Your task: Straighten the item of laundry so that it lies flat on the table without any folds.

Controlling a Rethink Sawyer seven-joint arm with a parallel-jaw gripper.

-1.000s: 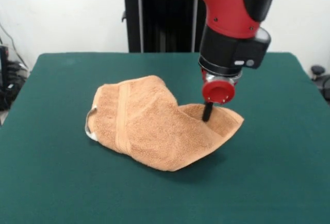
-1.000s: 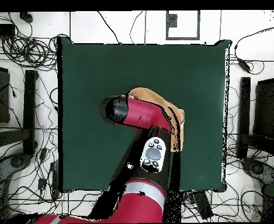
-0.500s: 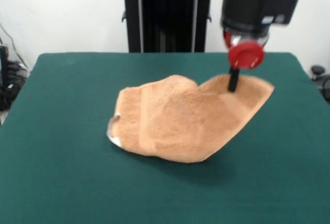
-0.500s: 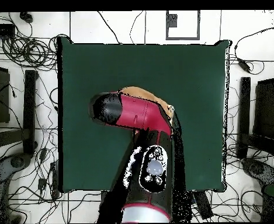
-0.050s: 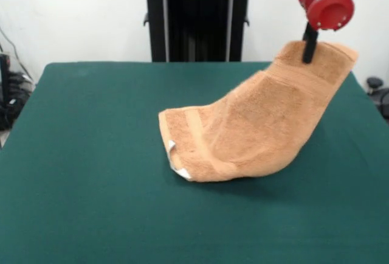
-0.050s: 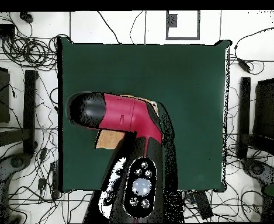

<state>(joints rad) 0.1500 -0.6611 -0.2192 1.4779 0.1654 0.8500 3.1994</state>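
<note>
Towel corner higher now, under gripper.

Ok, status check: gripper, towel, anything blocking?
Gripper shut on towel corner, raised. Towel's low end on table, folded. Nothing in the way.

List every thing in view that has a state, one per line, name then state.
towel: one edge lifted off the table, the rest draped down, low end still folded on the cloth.
gripper: shut on the towel's raised edge.
arm: stretched over the table, covering most of the towel from above.
table: bears the towel's low end.
</note>
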